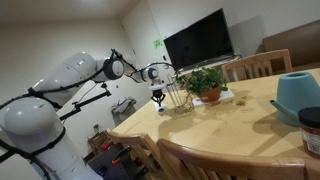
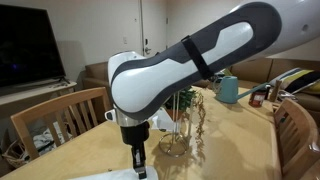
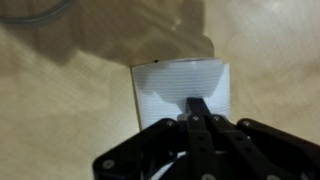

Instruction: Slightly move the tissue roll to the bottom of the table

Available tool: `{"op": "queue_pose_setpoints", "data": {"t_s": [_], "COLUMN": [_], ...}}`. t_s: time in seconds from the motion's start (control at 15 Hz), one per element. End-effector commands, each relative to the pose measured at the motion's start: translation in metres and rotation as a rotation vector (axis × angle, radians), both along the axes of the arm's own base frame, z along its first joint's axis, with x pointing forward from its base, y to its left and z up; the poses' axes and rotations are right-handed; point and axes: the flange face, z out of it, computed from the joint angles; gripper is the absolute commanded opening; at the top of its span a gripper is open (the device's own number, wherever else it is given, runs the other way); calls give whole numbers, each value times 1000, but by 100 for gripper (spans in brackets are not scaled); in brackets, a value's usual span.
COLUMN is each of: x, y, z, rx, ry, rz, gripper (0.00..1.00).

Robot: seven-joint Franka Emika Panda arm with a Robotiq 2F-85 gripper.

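The tissue roll (image 3: 178, 82), white with a fine embossed texture, lies on the tan table (image 3: 60, 125) in the middle of the wrist view. My gripper (image 3: 197, 106) is shut, its two black fingers pressed together with nothing between them. The tips overlap the near side of the roll; I cannot tell whether they touch it. In both exterior views the gripper (image 1: 157, 98) (image 2: 138, 160) points straight down at the table's (image 1: 240, 130) end near the robot. The roll shows under the gripper there.
A thin wire rack (image 1: 175, 95) (image 2: 176, 140) stands just beyond the gripper, with a potted plant (image 1: 207, 82) behind it. A teal jug (image 1: 298, 92) (image 2: 228, 90) sits farther along the table. Wooden chairs (image 1: 258, 65) (image 2: 60, 110) ring the table.
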Motion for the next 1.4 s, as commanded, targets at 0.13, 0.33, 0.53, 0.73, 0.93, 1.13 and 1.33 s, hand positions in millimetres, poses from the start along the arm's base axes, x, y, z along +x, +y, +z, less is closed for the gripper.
{"op": "queue_pose_setpoints", "data": {"t_s": [0.13, 0.33, 0.53, 0.73, 0.93, 1.13, 1.33], "x": [-28, -43, -60, -75, -60, -63, -64], "y": [-27, -39, -53, -66, -55, -58, -59], "z": [-11, -12, -13, -14, -7, -7, -7], "rx": [-81, -106, -120, -121, -105, -109, -110], "ry": [66, 85, 111, 123, 116, 122, 123], "rz": [-34, -54, -57, -68, -46, -47, -46], "gripper": [0, 0, 0, 0, 1, 1, 1]}}
